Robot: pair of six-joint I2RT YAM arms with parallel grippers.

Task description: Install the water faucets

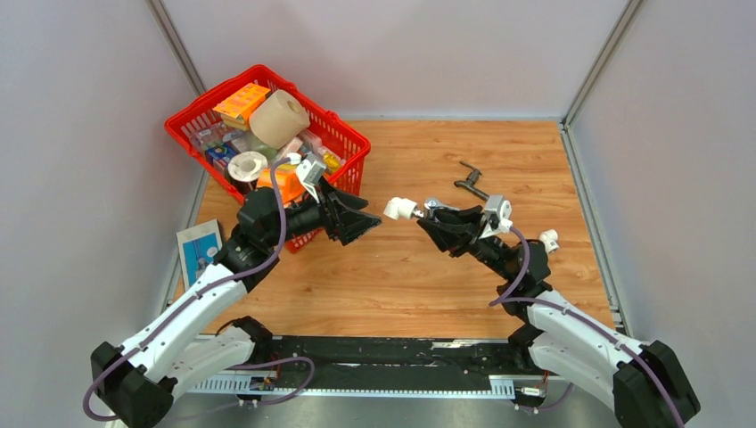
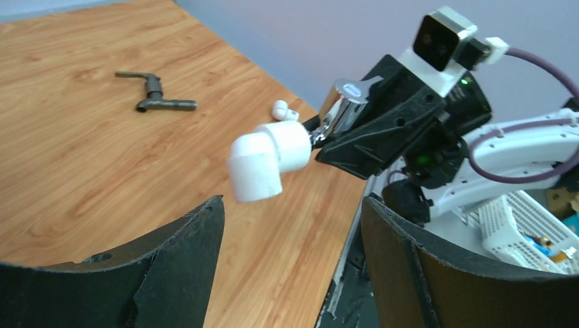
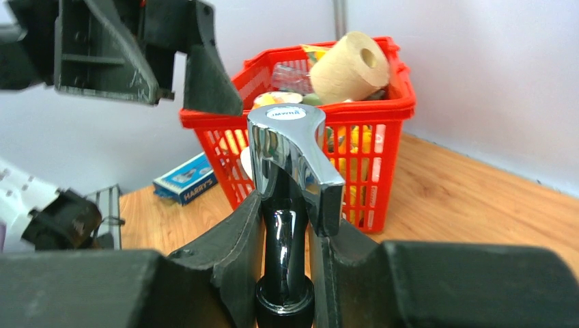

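My right gripper (image 1: 434, 219) (image 3: 287, 205) is shut on the shiny silver water faucet (image 1: 437, 206) (image 2: 345, 102) (image 3: 290, 143), held above the middle of the table. A white elbow fitting (image 1: 401, 209) (image 2: 266, 160) sits on the faucet's end and points toward my left arm. Facing it, my left gripper (image 1: 370, 223) (image 2: 290, 205) is open, a short gap from the fitting, with nothing between its fingers. The dark grey water faucet (image 1: 470, 181) (image 2: 156, 98) lies flat on the wood at the far right.
A red basket (image 1: 214, 94) (image 3: 382, 109) full of household items, with a paper roll (image 1: 278, 116) on top, stands at the back left. A blue box (image 1: 198, 250) (image 3: 186, 179) lies at the left edge. Another white fitting (image 1: 548, 239) (image 2: 283, 109) rests beside my right arm.
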